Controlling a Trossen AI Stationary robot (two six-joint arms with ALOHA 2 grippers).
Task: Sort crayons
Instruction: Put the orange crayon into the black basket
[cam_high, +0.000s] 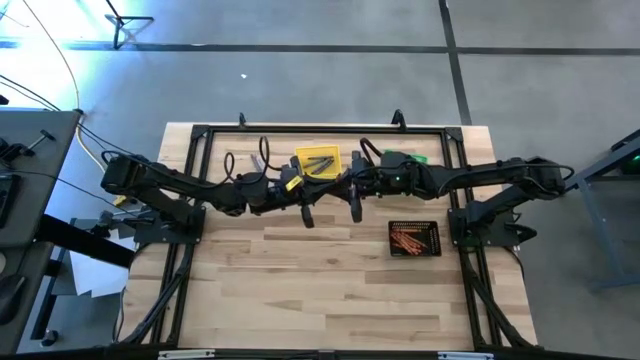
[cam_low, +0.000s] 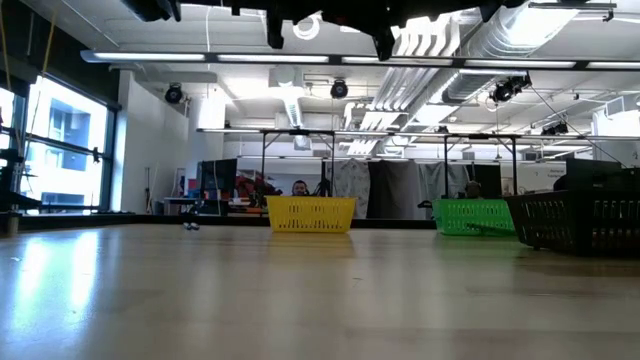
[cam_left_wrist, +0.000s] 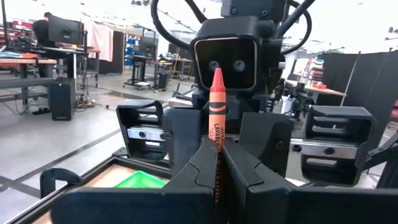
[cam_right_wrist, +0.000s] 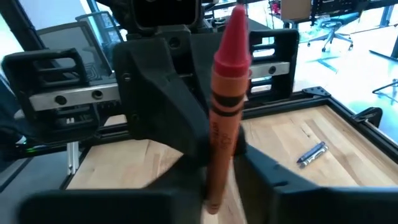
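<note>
From above, both arms meet over the table's (cam_high: 330, 290) centre, left gripper (cam_high: 306, 214) and right gripper (cam_high: 356, 210) facing each other; yellow bin (cam_high: 318, 161) at 12 o'clock, green bin (cam_high: 402, 159) at 1, black bin (cam_high: 414, 238) of orange-red crayons (cam_high: 410, 241) at 4

The low view shows the grippers raised above the bins, the left one's jaws out of sight

In the left wrist view the jaws pinch a red crayon (cam_left_wrist: 216, 124) upright. The right wrist view shows its jaws narrow on the same red crayon (cam_right_wrist: 225, 112); a grey crayon (cam_right_wrist: 311, 153) lies loose on the table

I'd hold each crayon firmly, carry it low over its bin, then release gently
</note>
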